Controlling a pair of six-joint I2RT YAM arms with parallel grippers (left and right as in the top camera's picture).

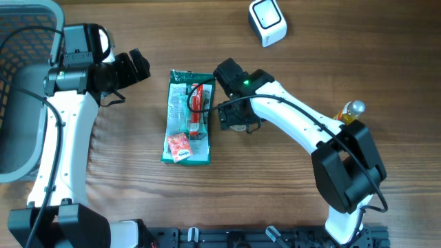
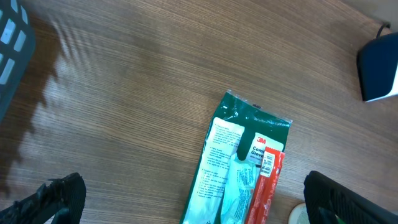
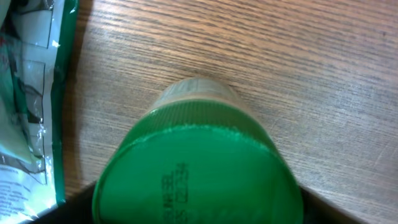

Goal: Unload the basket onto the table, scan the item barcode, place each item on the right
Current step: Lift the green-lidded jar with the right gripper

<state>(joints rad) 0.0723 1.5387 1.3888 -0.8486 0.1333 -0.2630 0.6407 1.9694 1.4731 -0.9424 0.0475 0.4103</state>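
Wood-grain bench (image 1: 289,200) fills every view. A grey basket (image 1: 21,89) is set at its left edge, a white scanner (image 1: 267,22) lies near the far edge to the right of centre, and a silver-capped bottle (image 1: 351,110) is partly hidden behind the right arm.

A green packet (image 1: 188,118) is laid flat at the middle of the bench, with a red strip and a white printed panel on its upper face. In the left wrist view a small barcode label (image 2: 267,163) can be made out on the red strip.

The left tool (image 1: 138,67) is held above bare wood, to the left of the packet and apart from it. It is released: its dark fingers (image 2: 59,198) are seen at the two lower corners of the left wrist view, spread wide, with nothing between them.

The right tool (image 1: 238,118) is lowered just beside the packet's right edge, over a green-lidded container (image 3: 196,168). The container is seen lid-first in the right wrist view, with a code printed across the lid and a pale body below it on the bench, close to the packet. Only dark slivers of the tool are shown at the frame's lower corners, so whether the container is grasped or let go cannot be told.
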